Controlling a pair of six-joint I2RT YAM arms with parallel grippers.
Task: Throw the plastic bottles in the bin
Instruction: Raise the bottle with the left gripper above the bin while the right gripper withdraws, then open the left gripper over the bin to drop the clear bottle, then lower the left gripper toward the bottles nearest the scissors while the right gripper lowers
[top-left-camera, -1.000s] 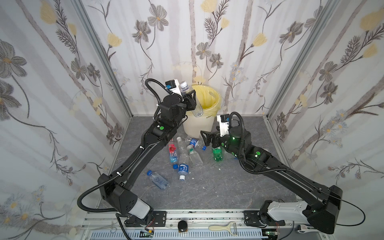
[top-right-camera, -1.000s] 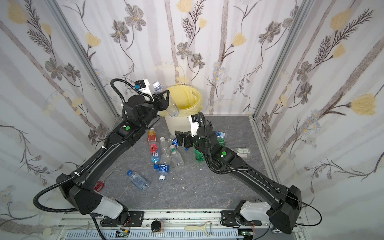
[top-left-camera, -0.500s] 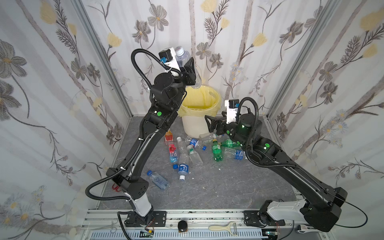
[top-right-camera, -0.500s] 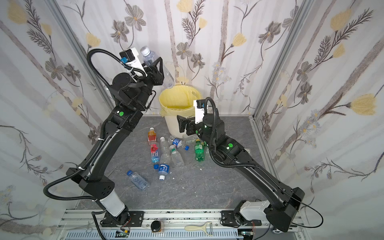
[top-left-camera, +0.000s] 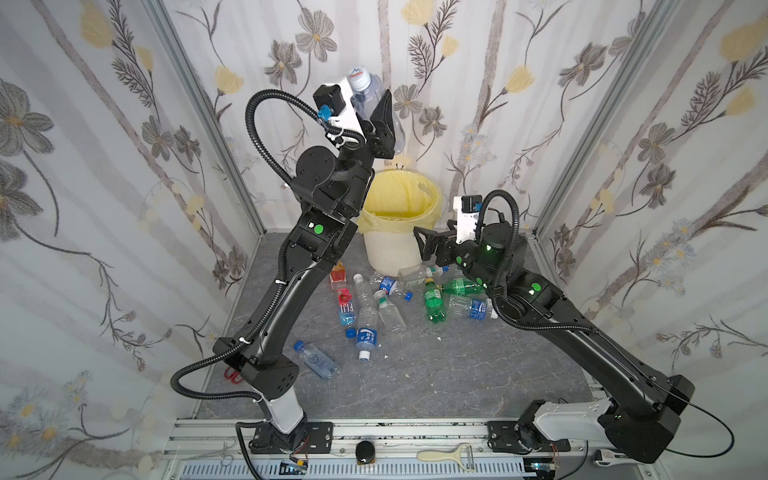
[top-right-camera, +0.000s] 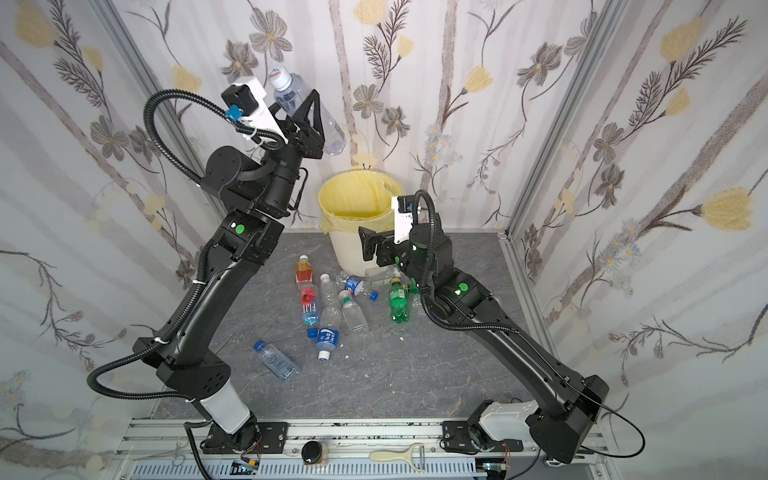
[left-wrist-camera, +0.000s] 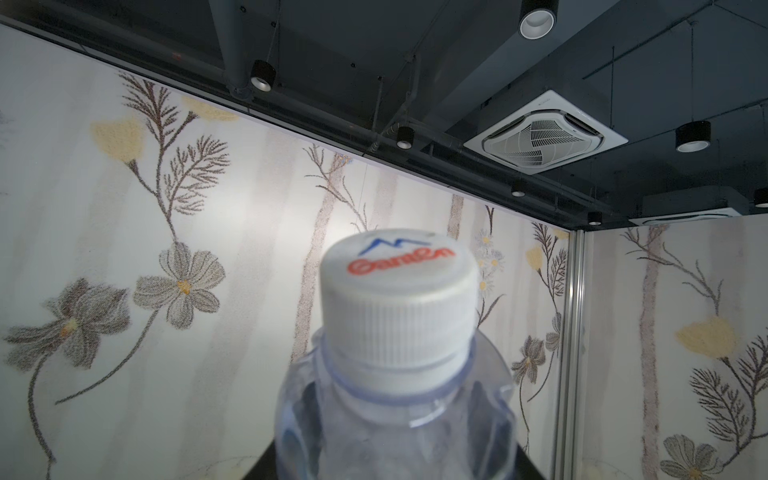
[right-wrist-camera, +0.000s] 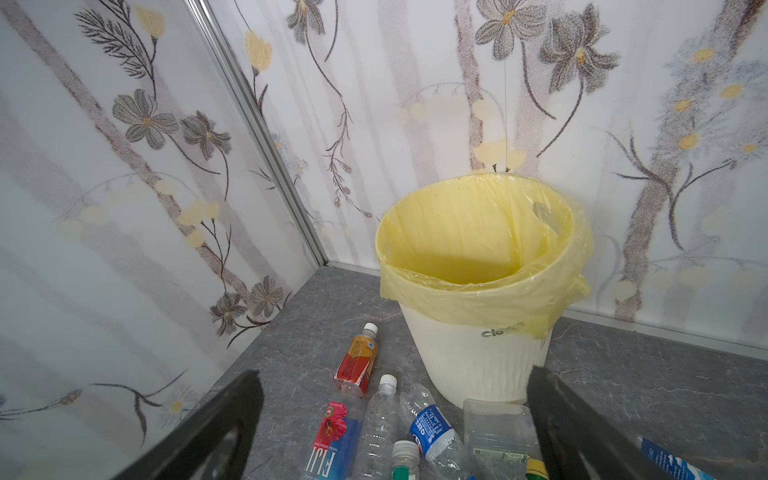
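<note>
My left gripper (top-left-camera: 376, 110) is shut on a clear plastic bottle (top-left-camera: 370, 97) with a white cap, held high in front of the back wall, up and to the left of the bin's (top-left-camera: 392, 253) mouth. The left wrist view is filled by that bottle (left-wrist-camera: 399, 299), cap first. The cream bin with its yellow bag (right-wrist-camera: 478, 357) stands at the back of the floor. Several plastic bottles (top-left-camera: 365, 307) lie in front of it, among them a green one (top-left-camera: 433, 301) and an orange-red one (right-wrist-camera: 357, 361). My right gripper (top-left-camera: 424, 243) hangs open and empty above them, beside the bin.
One clear bottle (top-left-camera: 316, 361) lies apart near the left arm's base. Red scissors (top-left-camera: 232, 374) lie at the left wall. A peeler (top-left-camera: 446, 455) and a black knob (top-left-camera: 365, 452) sit on the front rail. Flowered walls close in three sides.
The left arm has lifted the held bottle from beside the bin's rim to well above it. The right gripper rose off the pile of bottles and stayed open.
</note>
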